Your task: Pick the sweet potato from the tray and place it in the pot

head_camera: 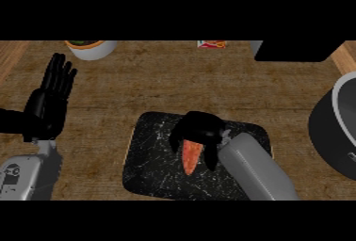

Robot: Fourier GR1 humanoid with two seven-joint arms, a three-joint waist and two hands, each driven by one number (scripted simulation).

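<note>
My right hand [200, 129]: curled round the sweet potato [191, 157] on the tray [149, 155]
Long axis: toward me
Pot [334, 136]: far right — my right arm's side
Left hand [50, 96]: open, resting

Open counter between tray and pot

Bare wooden counter [173, 84] lies between the black tray [149, 155] and the dark pot [334, 132] at the right edge, with nothing standing on that stretch. The right hand [201, 129] and its forearm cover the tray's middle. Along the far edge stand a white-potted plant [90, 49], a small packet [212, 44], perhaps a carton, and a black box [295, 51]. The left hand [49, 99] rests upright at the left.
</note>
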